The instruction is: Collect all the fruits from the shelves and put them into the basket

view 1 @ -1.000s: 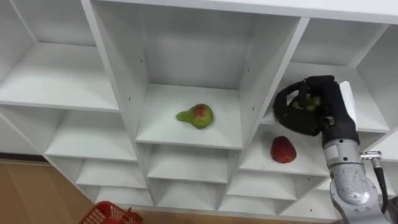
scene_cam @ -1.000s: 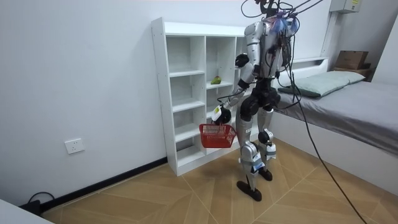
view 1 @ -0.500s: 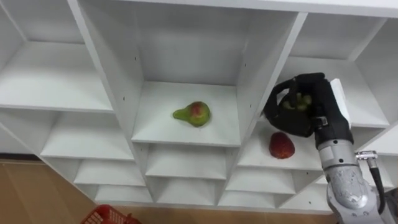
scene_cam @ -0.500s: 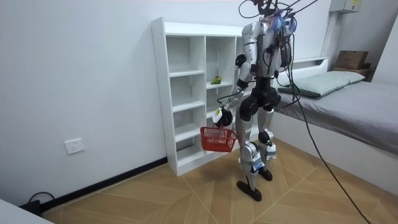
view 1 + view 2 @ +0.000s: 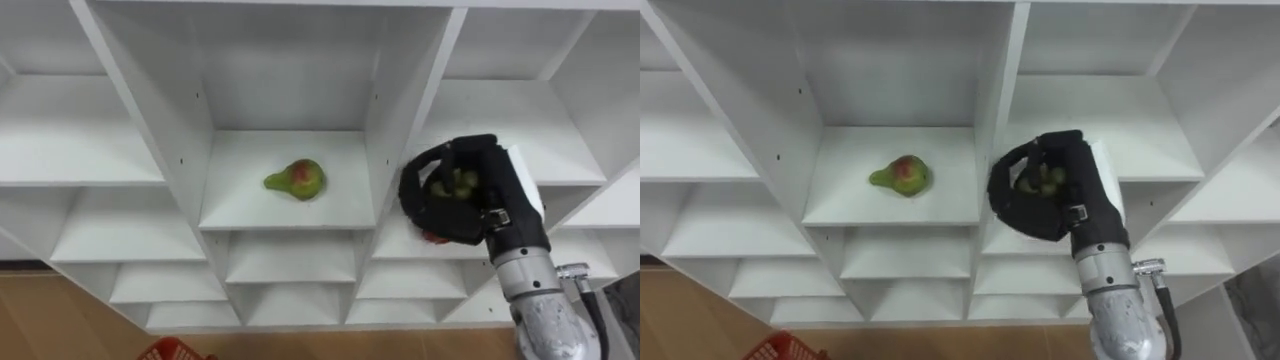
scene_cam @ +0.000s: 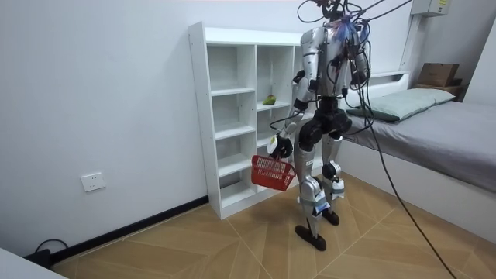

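Our right hand (image 5: 470,195) is curled tight round a small green fruit (image 5: 450,183), in front of the closet (image 5: 400,110) beside its middle divider. Under the hand we see a sliver of a red fruit (image 5: 432,238) on the right-hand shelf. A pear (image 5: 295,180) lies in the middle compartment. A red basket (image 6: 271,172) hangs from our left hand (image 6: 277,146); its grip we cannot tell.
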